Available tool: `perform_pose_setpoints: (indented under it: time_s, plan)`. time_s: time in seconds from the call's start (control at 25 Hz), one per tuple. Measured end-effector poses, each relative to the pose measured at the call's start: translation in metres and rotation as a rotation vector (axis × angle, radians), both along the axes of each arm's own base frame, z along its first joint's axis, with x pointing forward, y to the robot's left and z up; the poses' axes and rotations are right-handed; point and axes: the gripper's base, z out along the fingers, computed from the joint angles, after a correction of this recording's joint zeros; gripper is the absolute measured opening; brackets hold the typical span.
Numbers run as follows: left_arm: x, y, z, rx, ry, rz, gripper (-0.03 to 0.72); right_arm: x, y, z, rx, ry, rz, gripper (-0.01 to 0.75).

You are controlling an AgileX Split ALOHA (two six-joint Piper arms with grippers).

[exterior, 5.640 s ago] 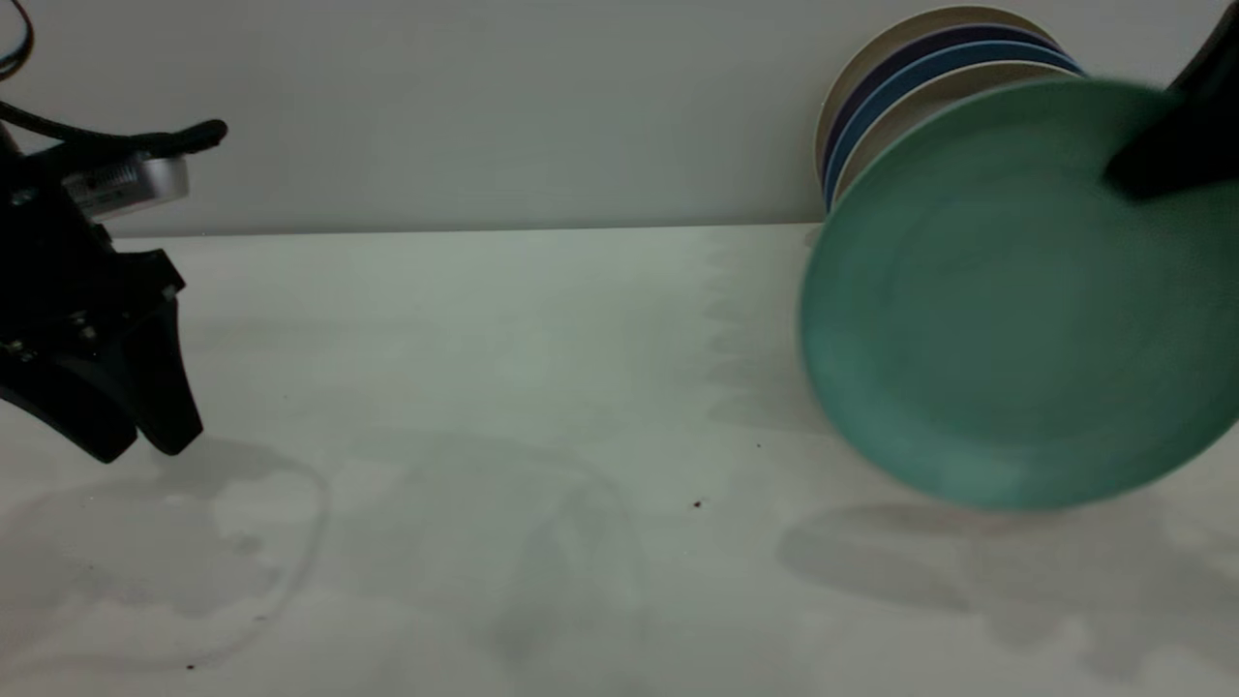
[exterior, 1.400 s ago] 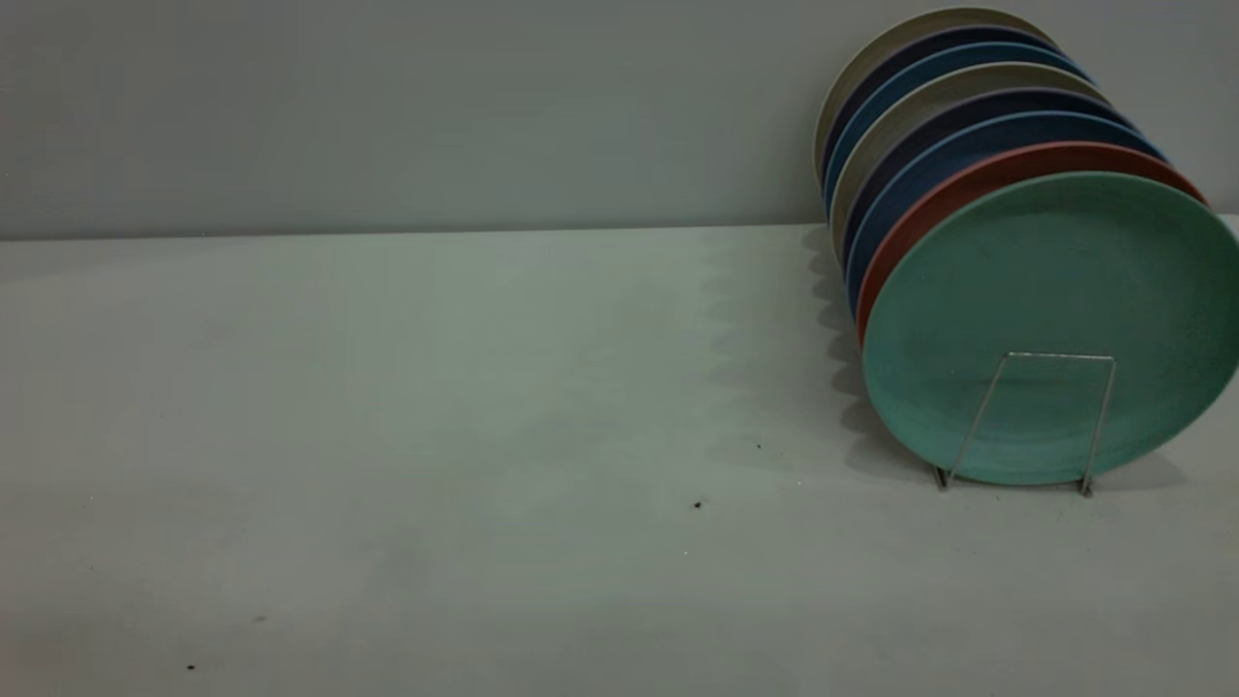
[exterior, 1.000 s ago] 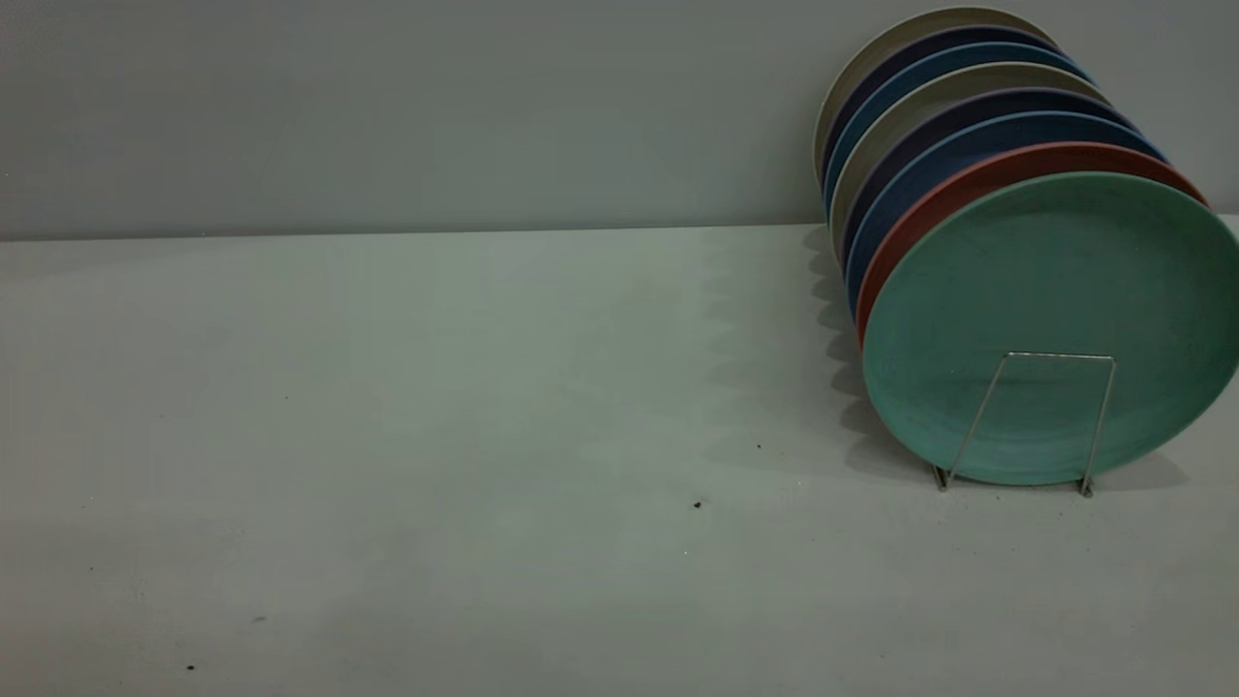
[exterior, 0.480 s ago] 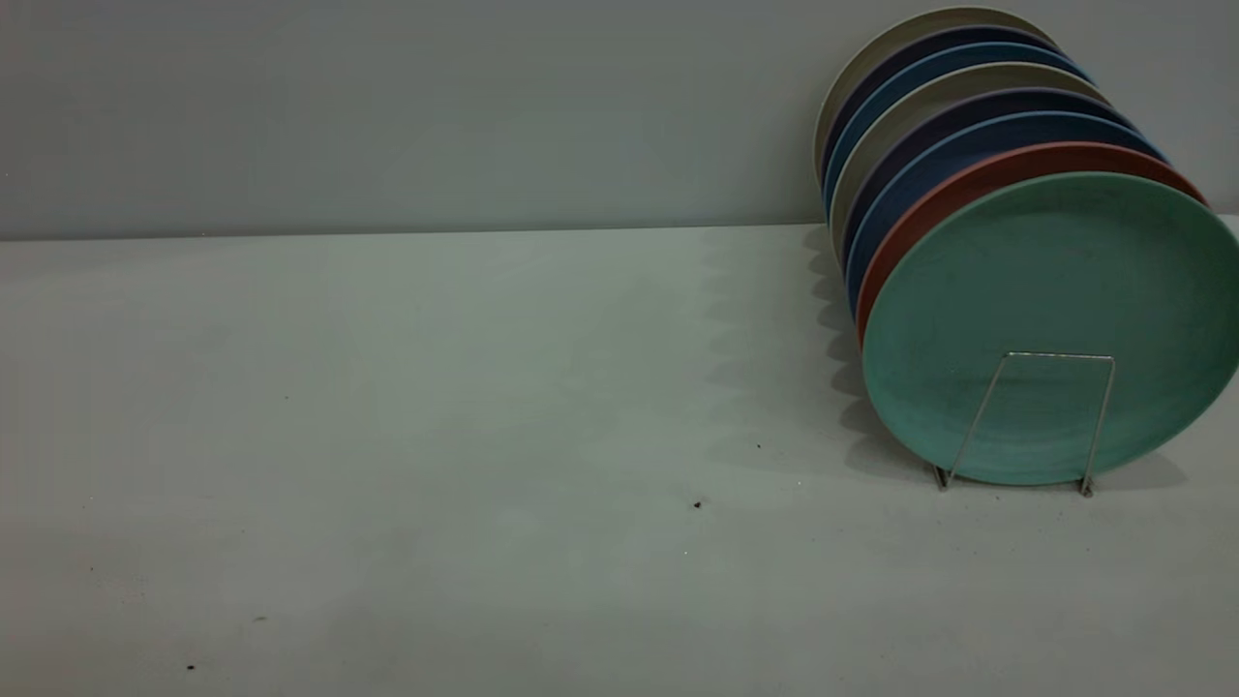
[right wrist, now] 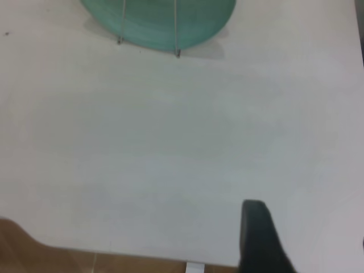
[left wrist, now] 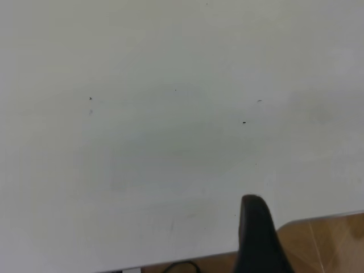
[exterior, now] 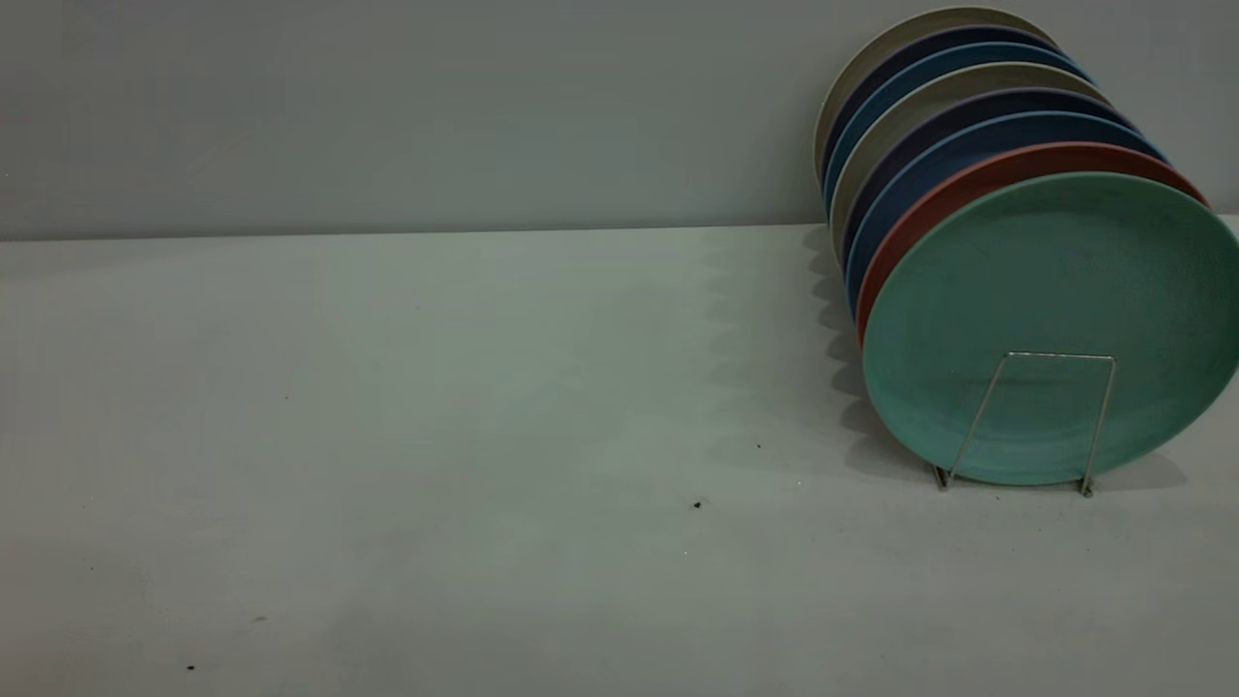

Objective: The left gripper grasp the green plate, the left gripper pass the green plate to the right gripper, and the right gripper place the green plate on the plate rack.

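The green plate (exterior: 1050, 310) stands upright at the front of the plate rack (exterior: 1041, 416), against a salmon-pink plate (exterior: 929, 208); both grippers hang clear above the table (exterior: 436, 436), their jaws open.

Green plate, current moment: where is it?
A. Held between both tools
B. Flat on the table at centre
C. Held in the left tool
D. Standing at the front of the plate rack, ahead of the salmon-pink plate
D. The green plate stands on edge behind the front wire loop of the plate rack, with the salmon-pink plate directly behind it; no tool touches it.
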Motion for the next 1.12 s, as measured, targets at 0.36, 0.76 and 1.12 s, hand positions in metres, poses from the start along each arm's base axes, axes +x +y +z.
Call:
perform_pose_setpoints:
  time_s: [0.36,0.76,1.12]
  plan:
    - [-0.009,0.000,-0.001,-0.001,-0.068,-0.001,0.488,-0.019,-0.001,0.000,0.007,-0.132,-0.053,0.432]
    - [-0.009,0.000,-0.001,-0.001,-0.069,-0.002,0.488,-0.021,-0.001,0.000,0.007,-0.143,-0.058,0.431]
    - [-0.009,0.000,-0.001,0.000,-0.069,-0.002,0.488,-0.021,-0.001,0.000,0.010,-0.143,-0.059,0.430]
